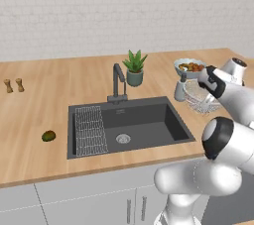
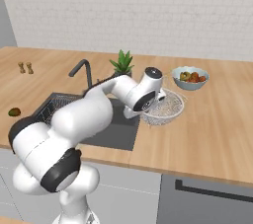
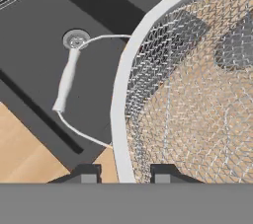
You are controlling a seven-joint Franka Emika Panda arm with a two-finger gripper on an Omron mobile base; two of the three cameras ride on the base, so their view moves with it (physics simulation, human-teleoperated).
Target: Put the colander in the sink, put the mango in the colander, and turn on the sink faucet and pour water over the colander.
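The first step is in hand: getting the colander (image 3: 188,94) into the sink (image 1: 149,125). In the hand view the gripper (image 3: 124,174) is right at the colander's white rim, with one dark finger tip on each side of it, one outside the rim and one inside over the mesh. The jaws look set around the rim, but I cannot tell if they already press it or have a small gap. The wire handle of the colander reaches out over the dark basin, towards the round drain (image 3: 75,39).

The colander itself is on the worktop (image 2: 212,129), just beside the right edge of the sink, seen in the right base view under the hand. It does not seem lifted clearly, though this is hard to judge.

My judgement for the next move: make the hold on the rim firm, raise the colander a little, carry it sideways over the basin and set it down near the drain, away from the ribbed rack (image 1: 90,131).

Farther off, the mango (image 1: 48,136) lies on the worktop left of the sink, well apart from the colander. The faucet (image 1: 118,83) stands behind the basin, with the potted plant (image 1: 134,68) and the fruit bowl (image 2: 190,77) behind.
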